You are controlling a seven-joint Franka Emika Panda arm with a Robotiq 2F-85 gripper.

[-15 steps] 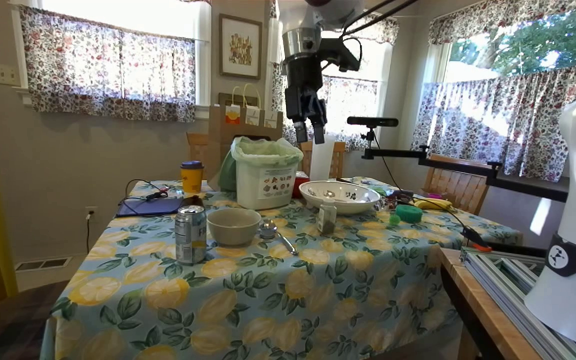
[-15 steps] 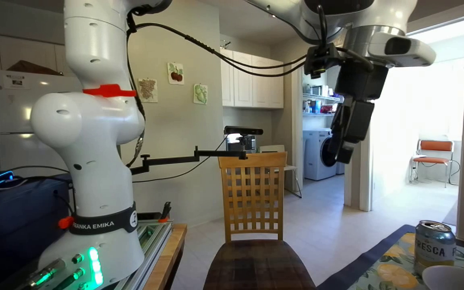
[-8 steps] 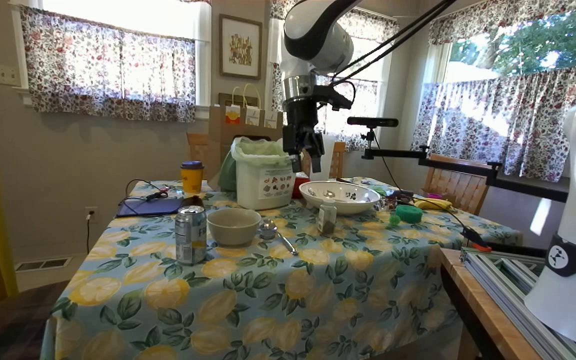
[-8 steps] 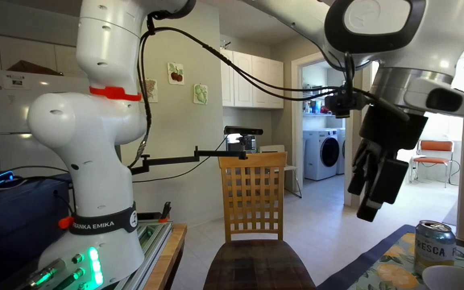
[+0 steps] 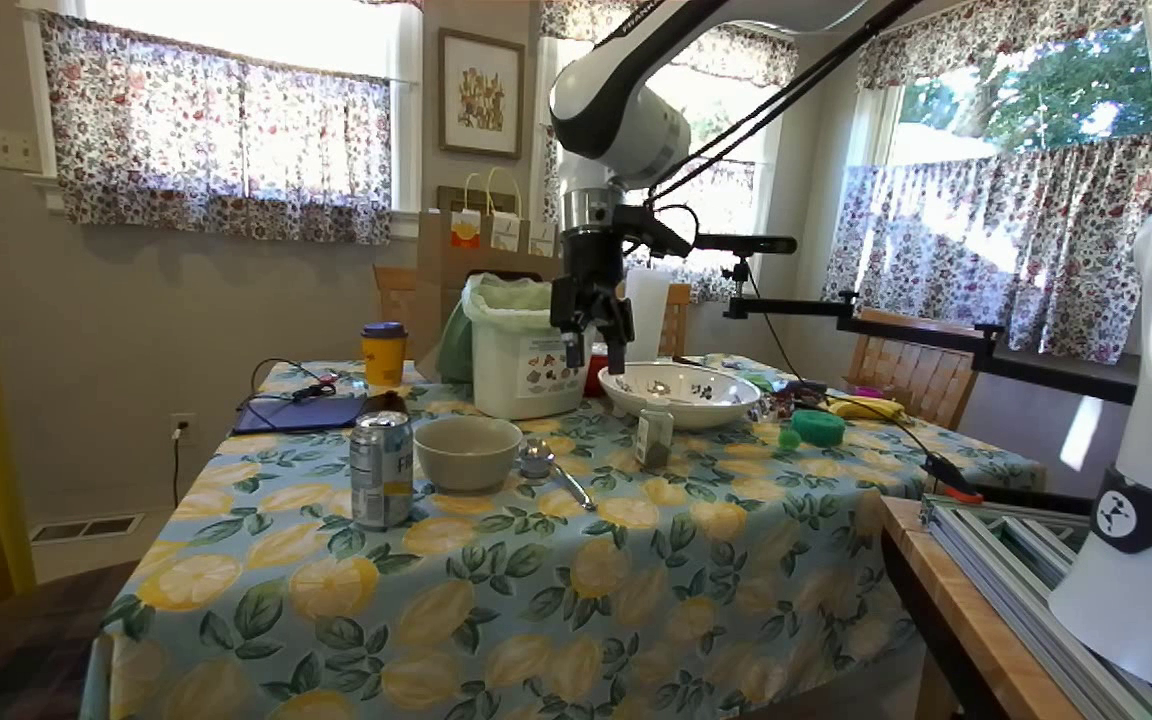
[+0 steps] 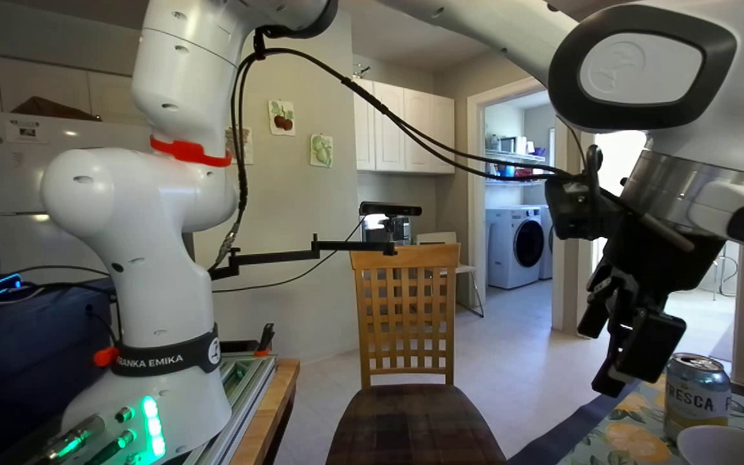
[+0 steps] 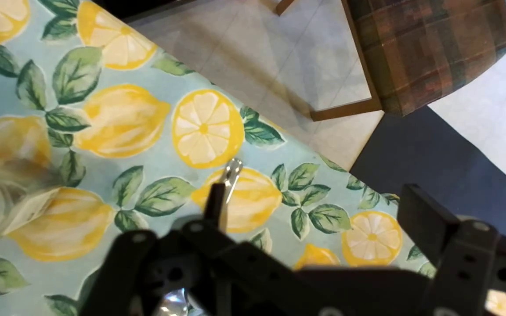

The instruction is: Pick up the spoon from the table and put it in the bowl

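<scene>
The silvery spoon (image 5: 574, 489) lies on the lemon-print tablecloth, its head close beside the small grey bowl (image 5: 467, 456). The bowl stands upright; its rim also shows in an exterior view (image 6: 730, 444), where the spoon is out of view. My gripper (image 5: 595, 358) is open and empty, in the air above the table. It also shows in an exterior view (image 6: 600, 354). In the wrist view the spoon's handle end (image 7: 233, 171) shows just past the left finger of the gripper (image 7: 313, 202). The fingers hide the spoon's middle; part of its head shows at the bottom.
A drink can (image 5: 381, 470) stands against the bowl's side. A shaker (image 5: 654, 434) stands right of the spoon. Behind are a white bin (image 5: 536, 365), a wide patterned bowl (image 5: 680, 394) and an orange cup (image 5: 383, 355). A camera arm (image 5: 896, 330) reaches over the table's right side.
My gripper has come down toward the table and shifted a little left in one exterior view, down and right in the other. It stays open. The spoon and bowl have not moved.
</scene>
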